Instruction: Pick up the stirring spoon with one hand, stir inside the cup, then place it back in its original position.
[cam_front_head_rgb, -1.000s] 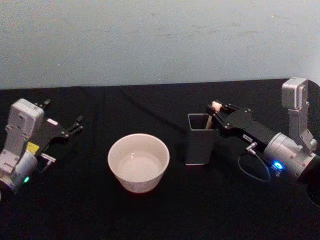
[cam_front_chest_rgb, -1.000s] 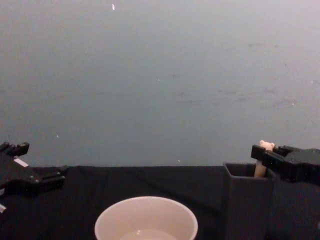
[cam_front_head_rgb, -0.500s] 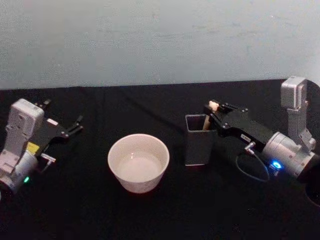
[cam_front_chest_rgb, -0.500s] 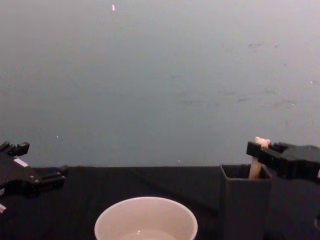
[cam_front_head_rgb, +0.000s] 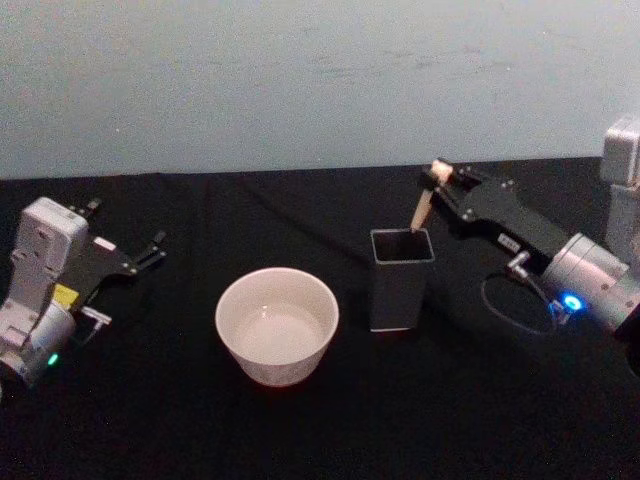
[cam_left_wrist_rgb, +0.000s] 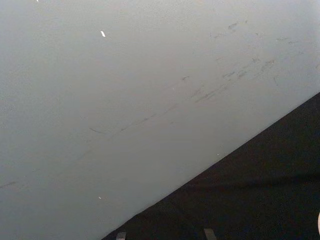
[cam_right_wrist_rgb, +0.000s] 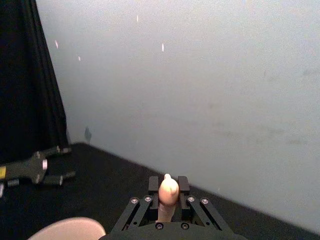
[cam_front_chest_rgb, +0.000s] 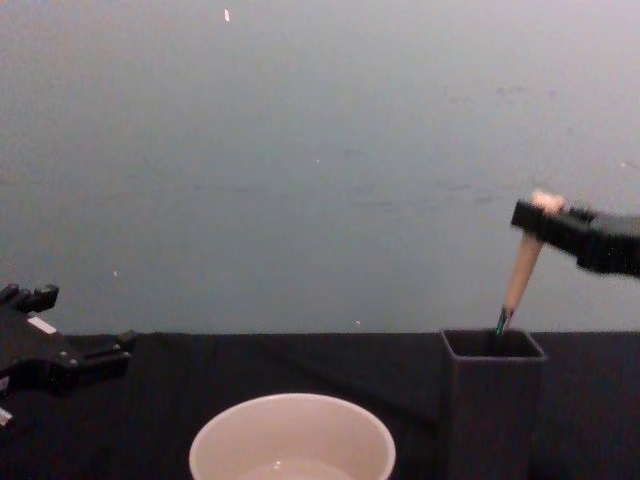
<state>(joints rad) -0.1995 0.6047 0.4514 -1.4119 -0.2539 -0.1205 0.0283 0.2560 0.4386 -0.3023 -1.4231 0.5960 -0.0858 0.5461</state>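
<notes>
The right pincer (cam_front_head_rgb: 437, 172), reaching in from the right above the far side of the black cloth-covered surface (cam_front_head_rgb: 200, 420), is clamped narrowly on the bear-headed top of the slim stirring spoon (cam_front_head_rgb: 422, 210) with its pale beige tapered handle and thin metal stem. The spoon hangs tilted, its stem dipping into the mouth of the tall dark grey square-sided holder (cam_front_head_rgb: 402, 290), so the bowl is hidden inside. The wide round cream-white cup (cam_front_head_rgb: 275, 365) stands just left of the holder and a little nearer, apart from it. The left pincer (cam_front_head_rgb: 128, 225) rests parked at the far left, its prongs spread wide. The step in hand looks like the pick-up; next the spoon needs raising clear of the holder's rim, then carrying left and lowering into the cup
</notes>
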